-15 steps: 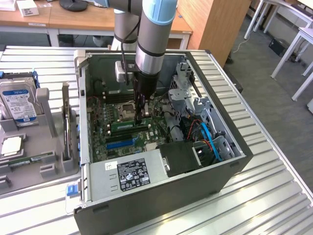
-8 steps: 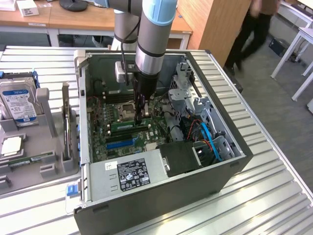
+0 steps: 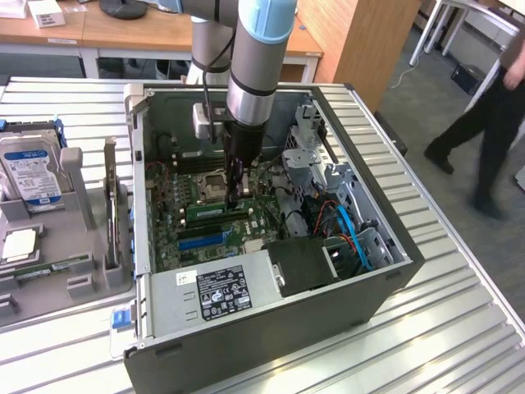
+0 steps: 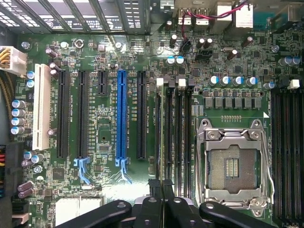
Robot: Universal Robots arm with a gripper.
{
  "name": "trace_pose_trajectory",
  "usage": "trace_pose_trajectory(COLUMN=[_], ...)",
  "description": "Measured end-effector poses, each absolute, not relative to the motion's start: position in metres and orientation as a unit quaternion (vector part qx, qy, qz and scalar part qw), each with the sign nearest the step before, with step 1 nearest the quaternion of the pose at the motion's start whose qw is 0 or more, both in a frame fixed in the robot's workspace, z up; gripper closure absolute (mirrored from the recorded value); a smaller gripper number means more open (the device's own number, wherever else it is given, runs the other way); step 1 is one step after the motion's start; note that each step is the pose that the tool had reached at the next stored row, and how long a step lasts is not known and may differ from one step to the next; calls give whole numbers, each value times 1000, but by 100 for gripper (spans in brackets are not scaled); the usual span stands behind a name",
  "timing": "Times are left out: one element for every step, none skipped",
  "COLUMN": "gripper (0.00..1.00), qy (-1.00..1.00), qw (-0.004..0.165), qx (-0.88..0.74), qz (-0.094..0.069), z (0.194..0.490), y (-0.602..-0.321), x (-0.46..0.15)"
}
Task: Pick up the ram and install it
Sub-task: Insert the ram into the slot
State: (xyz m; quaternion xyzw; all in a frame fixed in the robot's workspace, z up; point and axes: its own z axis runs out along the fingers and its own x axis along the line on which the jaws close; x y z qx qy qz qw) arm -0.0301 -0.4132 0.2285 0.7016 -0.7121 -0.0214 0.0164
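Observation:
The ram (image 3: 215, 210) is a thin green stick lying along a memory slot on the motherboard, inside the open computer case (image 3: 271, 328). My gripper (image 3: 238, 197) reaches straight down into the case and stands over the stick near its end. In the wrist view the ram (image 4: 160, 133) shows edge-on as a narrow line between the dark slots. It runs up into my gripper (image 4: 161, 187), whose black fingers (image 4: 153, 190) are close together and shut on its edge.
An empty CPU socket (image 4: 232, 166) lies beside the memory slots, with expansion slots (image 4: 121, 114) on the other side. At the exterior view's left, a grey tray (image 3: 82, 205) holds a hard drive (image 3: 31, 168), a square chip (image 3: 18, 245) and another green stick (image 3: 53, 267). A person (image 3: 492, 107) walks at the right.

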Motion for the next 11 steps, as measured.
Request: trace_pose_trajectory(gripper=[88, 88, 88, 88, 88, 88, 88, 88, 88, 88, 88], qy=[-712, -712, -712, -712, -712, -712, -712, -712, -712, -712, -712], qw=[16, 16, 16, 16, 16, 16, 16, 16, 16, 16, 16], qx=[702, 702, 702, 702, 702, 702, 702, 702, 702, 702, 702], qz=[-21, -21, -21, -21, -21, -21, -21, -21, -21, -21, -21], z=[228, 228, 228, 228, 228, 227, 227, 227, 227, 227, 227], y=[-413, -413, -413, -413, -413, -413, -413, -413, -413, -413, -413], x=[-30, -30, -30, -30, -30, -30, -30, -30, -30, -30, -30])
